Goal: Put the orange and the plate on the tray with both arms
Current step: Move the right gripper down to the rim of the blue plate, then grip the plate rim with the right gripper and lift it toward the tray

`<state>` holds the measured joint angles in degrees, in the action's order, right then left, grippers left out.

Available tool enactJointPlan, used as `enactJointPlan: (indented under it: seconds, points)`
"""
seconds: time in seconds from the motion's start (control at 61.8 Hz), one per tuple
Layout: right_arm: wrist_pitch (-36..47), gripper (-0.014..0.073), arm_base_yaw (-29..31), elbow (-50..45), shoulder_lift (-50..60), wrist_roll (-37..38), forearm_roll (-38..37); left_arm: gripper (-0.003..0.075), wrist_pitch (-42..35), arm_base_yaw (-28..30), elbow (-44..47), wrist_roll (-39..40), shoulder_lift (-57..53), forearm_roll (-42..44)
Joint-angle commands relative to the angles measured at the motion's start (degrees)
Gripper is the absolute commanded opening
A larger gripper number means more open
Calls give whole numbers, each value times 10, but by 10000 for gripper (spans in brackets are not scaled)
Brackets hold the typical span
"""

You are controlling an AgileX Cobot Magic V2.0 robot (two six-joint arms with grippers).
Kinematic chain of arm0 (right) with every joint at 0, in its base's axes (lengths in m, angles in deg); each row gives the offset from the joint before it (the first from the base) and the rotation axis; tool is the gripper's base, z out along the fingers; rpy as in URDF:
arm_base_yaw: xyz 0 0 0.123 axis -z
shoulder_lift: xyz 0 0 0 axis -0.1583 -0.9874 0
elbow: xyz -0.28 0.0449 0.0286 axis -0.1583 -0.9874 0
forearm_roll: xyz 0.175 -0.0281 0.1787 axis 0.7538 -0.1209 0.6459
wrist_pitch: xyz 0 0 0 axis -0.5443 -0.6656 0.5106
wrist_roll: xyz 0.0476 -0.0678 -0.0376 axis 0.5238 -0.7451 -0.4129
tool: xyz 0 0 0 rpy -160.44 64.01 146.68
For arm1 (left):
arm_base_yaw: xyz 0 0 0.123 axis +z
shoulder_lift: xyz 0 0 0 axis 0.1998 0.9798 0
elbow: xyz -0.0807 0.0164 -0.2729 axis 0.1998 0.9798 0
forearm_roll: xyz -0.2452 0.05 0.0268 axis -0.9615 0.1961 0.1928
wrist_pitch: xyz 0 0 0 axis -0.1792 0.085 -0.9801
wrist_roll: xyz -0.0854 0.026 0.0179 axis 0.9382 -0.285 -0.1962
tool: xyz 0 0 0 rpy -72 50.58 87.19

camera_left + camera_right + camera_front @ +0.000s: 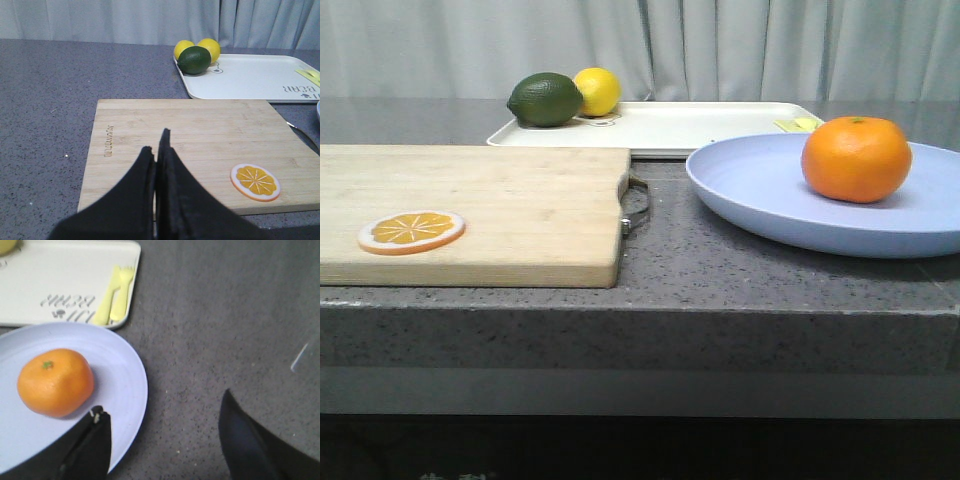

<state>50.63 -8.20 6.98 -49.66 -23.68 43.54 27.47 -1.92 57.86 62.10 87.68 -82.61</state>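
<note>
while both arms hang free:
left gripper (156, 145): fingers pressed together over the cutting board (200, 135)
right gripper (162, 415): spread wide, one finger over the plate (122, 390) rim
orange (856, 158): on the plate
tray (690, 127): behind, touching neither

One orange (856, 158), one plate (760, 190), one tray (700, 125), two lemons (209, 47), one avocado (194, 60)

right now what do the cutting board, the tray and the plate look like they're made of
Cutting board: pale wood, probably bamboo; visible grain strips, unglossed, metal handle.
Tray: cream-white, smooth, faint sheen, printed lettering; likely plastic or melamine.
Plate: matte lavender-blue, uniform, no glaze shine; likely plastic, though ceramic can't be excluded.
</note>
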Motion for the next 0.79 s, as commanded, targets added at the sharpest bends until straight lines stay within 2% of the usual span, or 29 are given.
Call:
enactJointPlan:
  seconds: [0.0,0.243,0.389,0.777]
  points:
    - [-12,433,2,53,-54,-1,7,-17,-49,2,-14,5,6,-3]
    - [-54,435,2,137,-220,-1,75,-17,-49,2,-14,5,6,-3]
    - [-67,435,2,170,-284,-1,117,-17,-49,2,-14,5,6,-3]
    - [-85,435,12,190,-349,-1,131,-17,-49,2,-14,5,6,-3]
